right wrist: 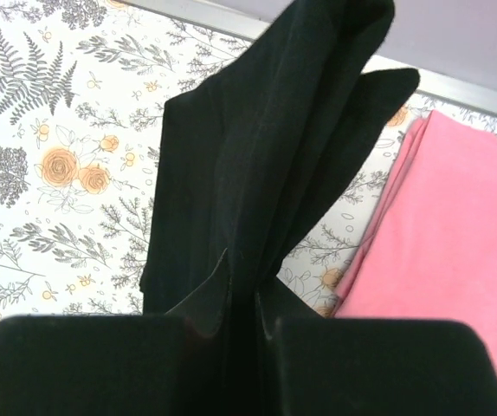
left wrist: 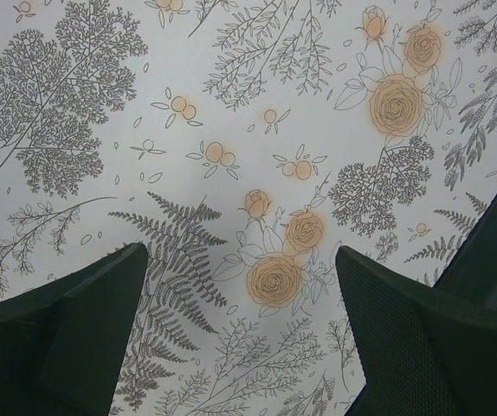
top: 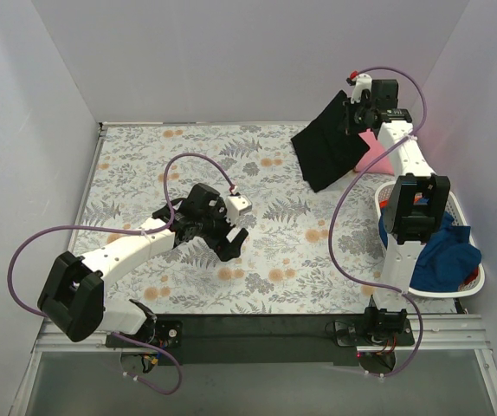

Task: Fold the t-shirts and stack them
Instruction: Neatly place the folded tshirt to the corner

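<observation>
My right gripper (top: 352, 111) is shut on a black t-shirt (top: 328, 147) and holds it up at the far right of the table; the shirt hangs down folded, its lower edge on the cloth. In the right wrist view the black shirt (right wrist: 257, 173) runs out from between my closed fingers. A folded pink t-shirt (top: 371, 154) lies flat just right of it, also in the right wrist view (right wrist: 456, 243). My left gripper (top: 231, 240) is open and empty over the middle of the floral tablecloth (left wrist: 257, 173), its fingers (left wrist: 84, 329) wide apart.
A white laundry basket (top: 456, 299) at the right edge holds a blue garment (top: 443, 256) and something red. Grey walls close the table at the back and both sides. The right arm's upper links stand over the basket.
</observation>
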### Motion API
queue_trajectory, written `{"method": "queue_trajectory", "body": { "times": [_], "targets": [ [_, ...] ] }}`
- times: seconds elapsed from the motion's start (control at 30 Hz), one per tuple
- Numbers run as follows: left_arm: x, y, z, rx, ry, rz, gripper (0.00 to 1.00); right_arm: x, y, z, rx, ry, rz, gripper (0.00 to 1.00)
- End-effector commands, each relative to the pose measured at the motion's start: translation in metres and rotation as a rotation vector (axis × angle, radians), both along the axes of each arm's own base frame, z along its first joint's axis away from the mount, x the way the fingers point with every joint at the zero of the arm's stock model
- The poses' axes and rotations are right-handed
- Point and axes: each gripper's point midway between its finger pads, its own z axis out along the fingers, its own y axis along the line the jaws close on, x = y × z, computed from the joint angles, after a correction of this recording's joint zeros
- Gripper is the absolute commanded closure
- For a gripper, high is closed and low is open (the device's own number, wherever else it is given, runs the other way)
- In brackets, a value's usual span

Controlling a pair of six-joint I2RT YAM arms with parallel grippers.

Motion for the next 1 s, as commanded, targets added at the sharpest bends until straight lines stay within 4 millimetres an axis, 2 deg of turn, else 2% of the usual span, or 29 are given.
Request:
{"method": "queue_trajectory", "body": {
  "times": [0.0,0.23,0.43,0.47,0.73,0.97],
  "targets": [
    [0.000,0.007,0.011,0.000,-0.039,0.003,0.09,0.016,-0.006,0.045,-0.031,-0.125,0.009,0.99],
    [0.001,0.007,0.012,0.004,-0.041,-0.007,0.09,0.023,-0.014,0.071,-0.043,-0.185,-0.009,0.99],
    [0.002,0.006,0.013,0.004,-0.046,-0.012,0.09,0.021,-0.013,0.078,-0.046,-0.196,-0.006,0.99],
    [0.002,0.006,0.012,0.006,-0.043,-0.012,0.09,0.022,-0.030,0.077,-0.050,-0.192,-0.034,0.99],
    [0.001,0.006,0.011,0.007,-0.041,-0.014,0.08,0.023,-0.046,0.087,-0.058,-0.211,-0.051,0.99],
    [-0.001,0.006,0.006,0.011,-0.025,-0.021,0.08,0.023,-0.060,0.085,-0.060,-0.203,-0.068,0.99]
  ]
}}
